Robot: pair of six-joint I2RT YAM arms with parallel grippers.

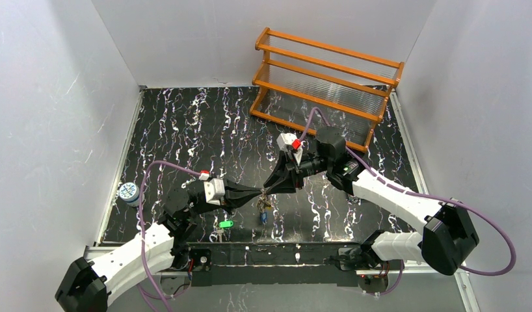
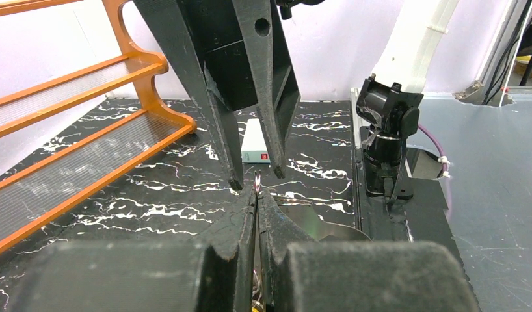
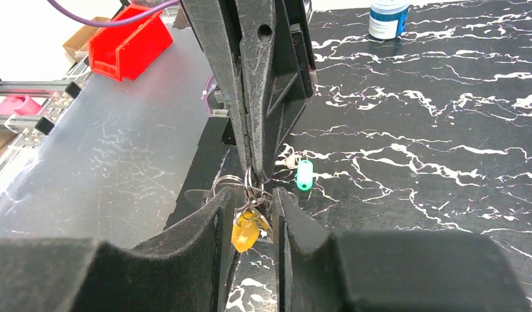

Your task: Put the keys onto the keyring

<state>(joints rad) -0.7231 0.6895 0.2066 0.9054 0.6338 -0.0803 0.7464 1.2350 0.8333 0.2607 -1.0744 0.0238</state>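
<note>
My left gripper (image 1: 257, 192) is shut on the thin silvery wire of the keyring (image 2: 257, 181), whose end sticks out past the fingertips. Below the grip hangs a bunch of keys (image 1: 263, 209), among them one with a yellow head (image 3: 244, 233). My right gripper (image 1: 267, 189) meets the left one tip to tip. Its jaws stand apart on either side of the wire loops (image 3: 232, 183) and the yellow key, with a gap showing. Another key with a green head (image 3: 304, 174) lies flat on the table, near the front edge (image 1: 225, 224).
An orange wooden rack (image 1: 325, 78) stands at the back right. At the table's left edge sits a small blue-white can (image 1: 128, 193). A red bin (image 3: 130, 45) lies beyond the table. White walls close in the marbled black table (image 1: 185, 123).
</note>
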